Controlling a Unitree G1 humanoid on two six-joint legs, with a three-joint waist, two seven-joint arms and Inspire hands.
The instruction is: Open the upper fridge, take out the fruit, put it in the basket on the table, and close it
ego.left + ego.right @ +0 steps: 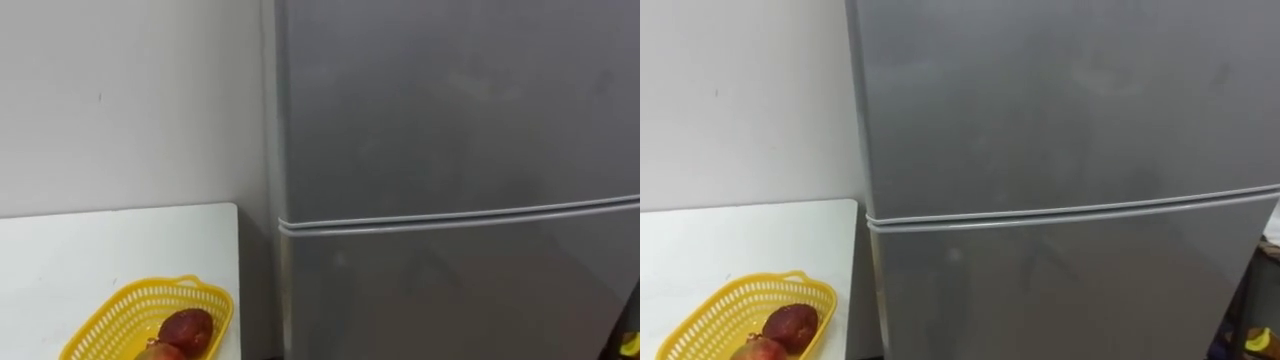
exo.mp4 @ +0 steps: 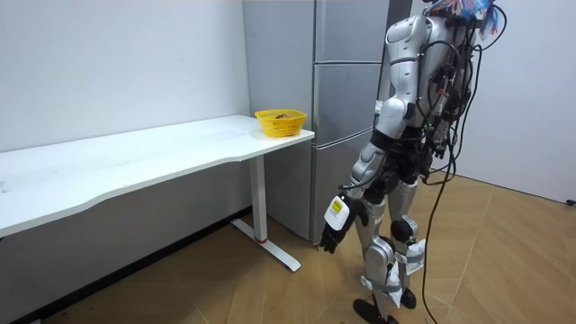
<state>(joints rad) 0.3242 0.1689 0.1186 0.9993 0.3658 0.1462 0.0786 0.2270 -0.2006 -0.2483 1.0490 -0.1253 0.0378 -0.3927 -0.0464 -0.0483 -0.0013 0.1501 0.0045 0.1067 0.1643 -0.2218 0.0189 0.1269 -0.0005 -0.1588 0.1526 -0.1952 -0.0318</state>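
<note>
Towering high above the left hand (image 2: 335, 229), the grey fridge (image 2: 279, 72) is being faced by the robot, and all three of its doors are being held shut. The upper door (image 1: 450, 110), up and ahead of the hand, is being shown flat and smooth, with no handle to be seen on it. The thing to be fetched is being hidden behind that door, so what it is cannot be told.

The door is being judged big, stiff and a bit heavy. It is most likely being held tight by a seal, and its face looks slippery. A hold is best being looked for at its edge: along one side, or at the thin gap (image 1: 460, 218) where it meets the door below (image 1: 450, 300). Which side swings out cannot be told.

The white table (image 1: 100, 240) is being seen off to the hand's left. The hand itself is being hung low by the robot's thigh, fingers loose, with nothing being held. Up and to the left of the hand, a yellow basket (image 1: 130, 295) is being seen on the table end. Dark red fruit (image 1: 188, 328) is being carried in it, likely soft and easy to bruise.
</note>
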